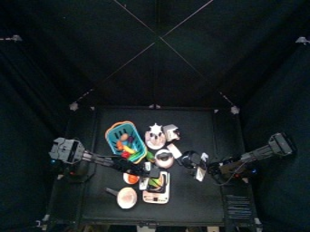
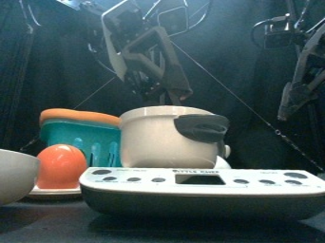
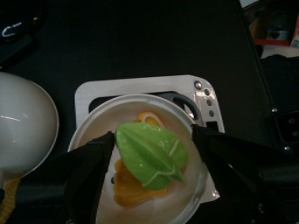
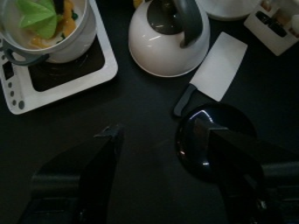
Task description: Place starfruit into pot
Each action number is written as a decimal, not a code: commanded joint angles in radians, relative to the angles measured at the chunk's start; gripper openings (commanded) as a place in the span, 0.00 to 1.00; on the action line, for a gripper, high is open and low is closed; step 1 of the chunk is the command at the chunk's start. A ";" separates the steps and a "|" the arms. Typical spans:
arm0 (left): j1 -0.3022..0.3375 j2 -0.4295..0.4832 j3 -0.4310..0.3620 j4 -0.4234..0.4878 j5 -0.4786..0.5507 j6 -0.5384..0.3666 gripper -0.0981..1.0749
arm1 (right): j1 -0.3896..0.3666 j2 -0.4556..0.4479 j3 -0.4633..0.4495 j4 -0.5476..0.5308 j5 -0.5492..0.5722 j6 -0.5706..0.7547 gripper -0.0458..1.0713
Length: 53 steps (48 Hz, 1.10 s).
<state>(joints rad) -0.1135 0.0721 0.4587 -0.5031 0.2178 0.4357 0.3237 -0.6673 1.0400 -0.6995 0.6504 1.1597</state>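
The green starfruit (image 3: 152, 153) lies in the white pot (image 3: 84, 133) on top of an orange piece of food (image 3: 126, 189). It also shows in the right wrist view (image 4: 35, 10), inside the pot (image 4: 52, 44). My left gripper (image 3: 155, 140) hangs open straight above the pot, with a jaw on each side of the fruit and apart from it. In the front view the left gripper (image 2: 172, 90) is above the pot (image 2: 159, 142), and the fruit is hidden there. My right gripper (image 4: 163, 133) is open and empty over bare table to the right of the pot.
The pot stands on a white cooktop (image 2: 203, 180) at the table's front. A white bowl (image 3: 24, 118) and an orange fruit (image 2: 57, 166) are left of it, with a teal basket (image 2: 83, 133) behind. A white kettle (image 4: 170, 39), a cleaver (image 4: 219, 61) and a black lid (image 4: 216, 147) lie near my right gripper.
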 commanded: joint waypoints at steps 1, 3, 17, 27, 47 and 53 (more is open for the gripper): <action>0.017 -0.052 0.000 0.003 -0.020 0.002 0.95 | -0.008 -0.003 -0.009 -0.009 -0.003 -0.002 0.90; 0.017 -0.064 0.008 0.003 -0.032 0.002 0.95 | -0.012 -0.002 -0.011 -0.009 -0.003 -0.002 0.90; 0.015 -0.138 0.084 -0.003 -0.149 0.002 0.95 | -0.025 0.002 -0.011 -0.009 -0.006 -0.002 0.89; 0.015 -0.147 0.127 -0.026 -0.218 0.003 0.95 | -0.038 0.003 -0.005 -0.002 -0.011 0.000 0.89; -0.003 -0.173 0.175 -0.046 -0.324 0.003 0.95 | -0.083 0.012 0.038 0.028 -0.012 -0.002 0.89; -0.015 -0.198 0.212 -0.060 -0.411 0.002 0.95 | -0.114 0.015 0.046 0.031 -0.015 -0.002 0.89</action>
<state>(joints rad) -0.1212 -0.0936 0.6673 -0.5568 -0.1381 0.4372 0.2301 -0.6535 1.0937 -0.6688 0.6412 1.1582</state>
